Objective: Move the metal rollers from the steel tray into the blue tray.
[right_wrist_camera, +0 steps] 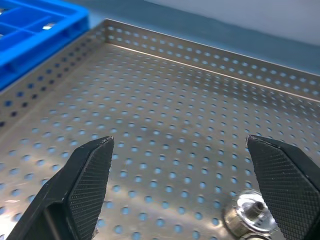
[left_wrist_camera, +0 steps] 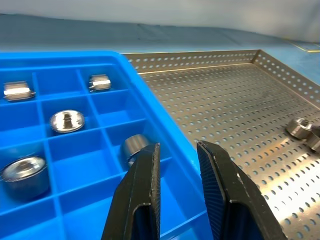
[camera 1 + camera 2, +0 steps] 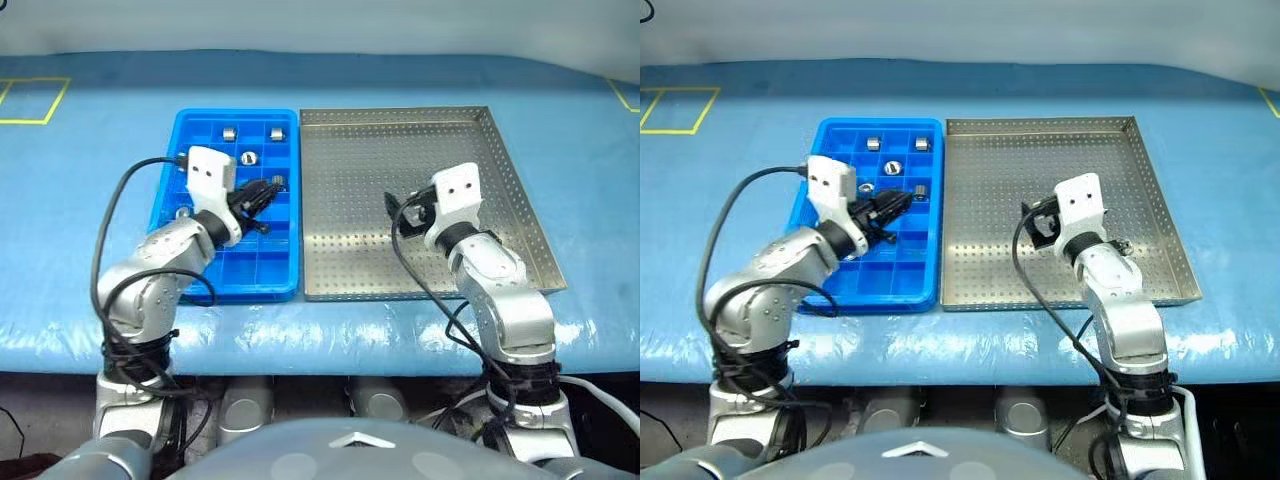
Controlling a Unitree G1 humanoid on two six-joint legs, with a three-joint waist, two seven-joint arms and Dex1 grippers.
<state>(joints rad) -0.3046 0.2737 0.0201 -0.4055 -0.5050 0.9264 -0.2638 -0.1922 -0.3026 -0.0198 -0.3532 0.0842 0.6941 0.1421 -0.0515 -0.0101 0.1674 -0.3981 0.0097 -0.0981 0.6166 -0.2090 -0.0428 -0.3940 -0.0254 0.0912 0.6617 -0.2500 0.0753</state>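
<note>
Blue-covered tabletop [image 3: 90,180], yellow tape marks at the far corners. Two trays sit side by side, long edges touching or nearly so, presumably to keep the transfer path short.

Blue tray [image 3: 215,285] on the left. Five rollers [image 2: 66,120] lie in its far compartments, one per cell, so the grid keeps them apart and stops rolling. Near rows are mostly unfilled.

Left claw [image 3: 262,194] hovers over the blue tray's right-hand column, next to the steel tray. Its fingers [image 2: 142,190] stand a narrow gap apart with nothing between them: released, not grasping. One roller sits in the cell just beyond the fingertips. Judgement: a drop-off has just ended here.

Steel tray [image 3: 330,285] on the right; perforated floor mostly bare.

Right claw [image 3: 408,208] hangs low over the steel tray's floor, fingers [image 1: 90,175] spread wide, empty. Two rollers remain beside the right fingertip, not yet between the fingers. Judgement: wide spread suits straddling one; the claw needs a small sideways correction first. Risk: the piece could skid on smooth steel if nudged.
</note>
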